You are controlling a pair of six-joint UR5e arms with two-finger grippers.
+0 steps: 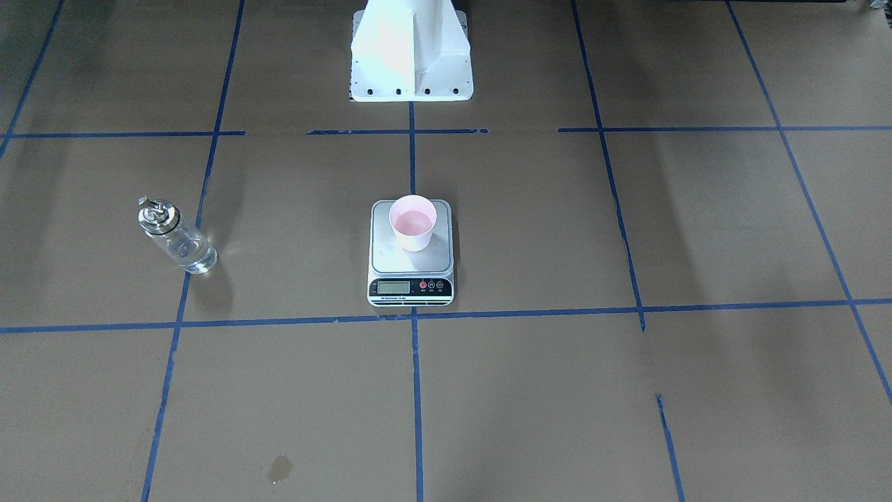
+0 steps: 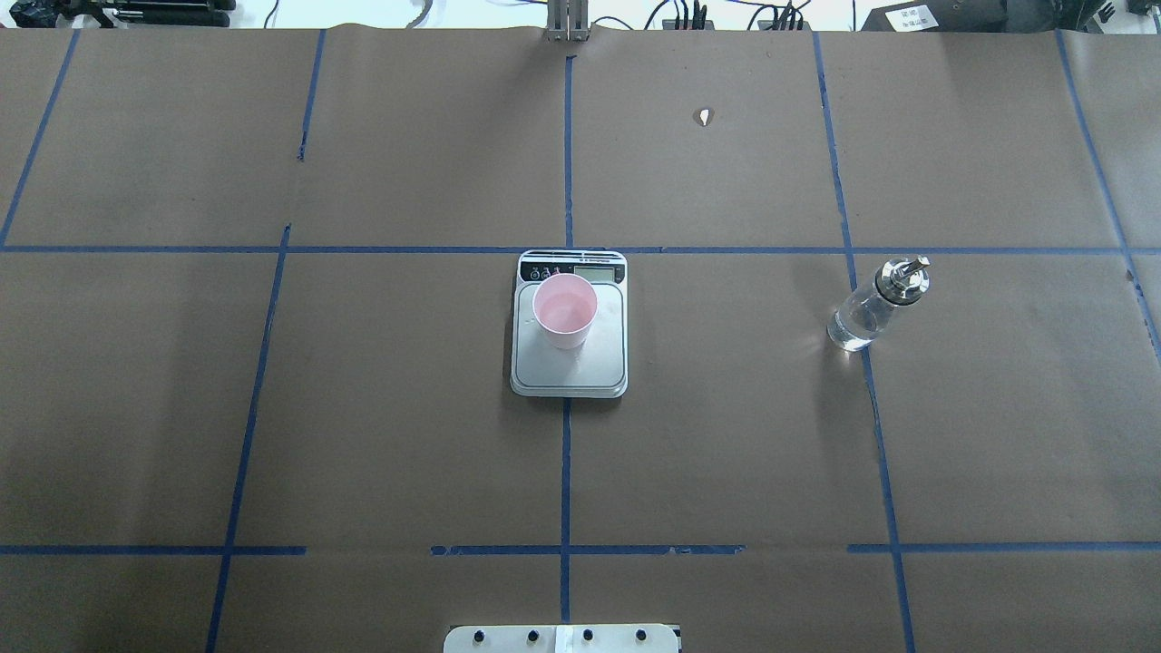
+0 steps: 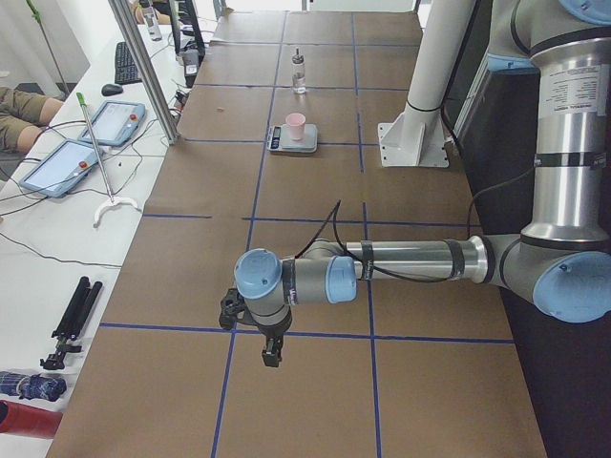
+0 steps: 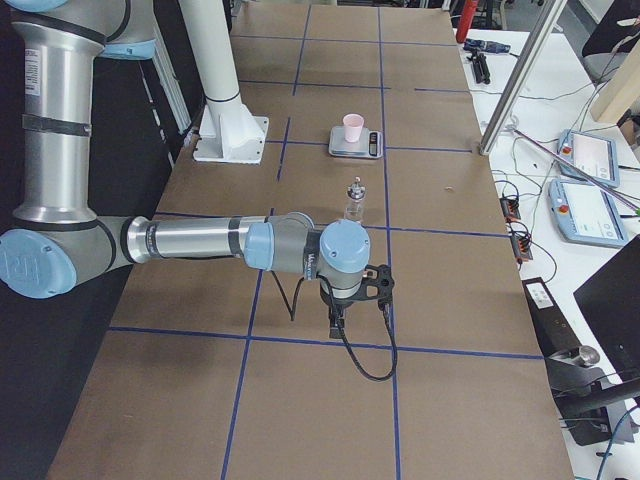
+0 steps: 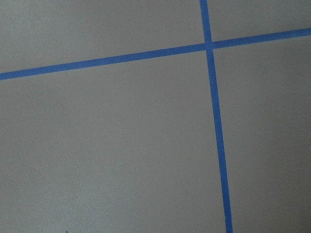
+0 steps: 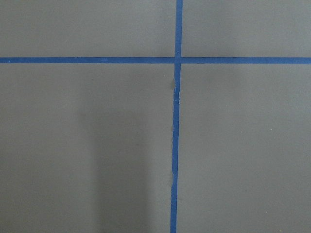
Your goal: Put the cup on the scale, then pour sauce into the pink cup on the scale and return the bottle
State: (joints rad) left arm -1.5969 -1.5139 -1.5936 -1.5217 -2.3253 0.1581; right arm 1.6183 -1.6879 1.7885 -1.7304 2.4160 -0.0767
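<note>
Cup (image 2: 564, 311) rests on scale (image 2: 569, 367); bottle (image 2: 873, 308) stands well apart. Jaws wide apart. Careless grab might topple bottle.

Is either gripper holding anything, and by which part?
Nothing is held: the small pink paper cup sits on the steel kitchen scale, the clear glass bottle stands alone, the left gripper and right gripper far off.

Silver arms (image 3: 410, 260), blue joint caps (image 3: 258, 274), black cable (image 4: 365, 365)
</note>
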